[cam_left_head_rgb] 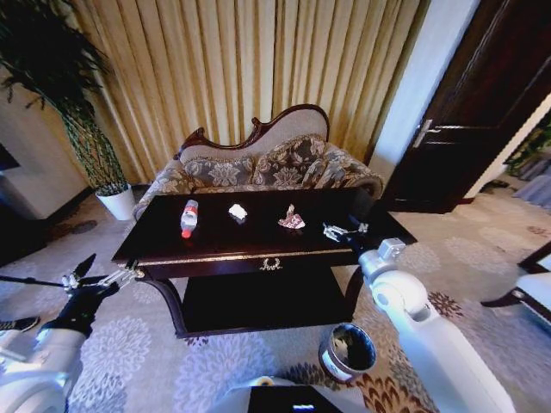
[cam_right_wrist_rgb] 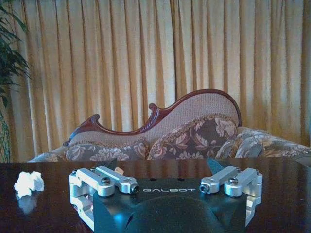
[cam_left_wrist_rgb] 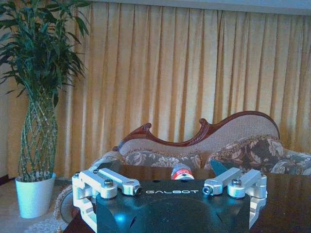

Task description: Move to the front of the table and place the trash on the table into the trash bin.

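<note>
Room: gold curtains (cam_left_head_rgb: 258,60) hang across the far wall, with a floral sofa (cam_left_head_rgb: 267,163) just behind the counter and a potted plant (cam_left_head_rgb: 86,129) at far left.
Counter: dark glossy wood with gold trim (cam_left_head_rgb: 258,237), standing on the patterned carpet (cam_left_head_rgb: 155,353).
Bottle: clear plastic bottle (cam_left_head_rgb: 188,218) with red label lies on its side toward the left of the countertop.
Paper: crumpled white paper (cam_left_head_rgb: 238,211) sits near the middle, apart from the bottle; it shows as well in the right wrist view (cam_right_wrist_rgb: 28,182).
Wrapper: pinkish crumpled wrapper (cam_left_head_rgb: 292,219) rests right of the paper, well clear of it.
Trash bin: round dark bin (cam_left_head_rgb: 348,351) with a shiny rim stands on the carpet, near and right of the counter's front.
Right claw: (cam_left_head_rgb: 343,231) over the counter's right end, fingers spread apart, holding nothing.
Left claw: (cam_left_head_rgb: 103,277) off the counter's near left corner, seemingly spread wide, though small in the head view.
</note>
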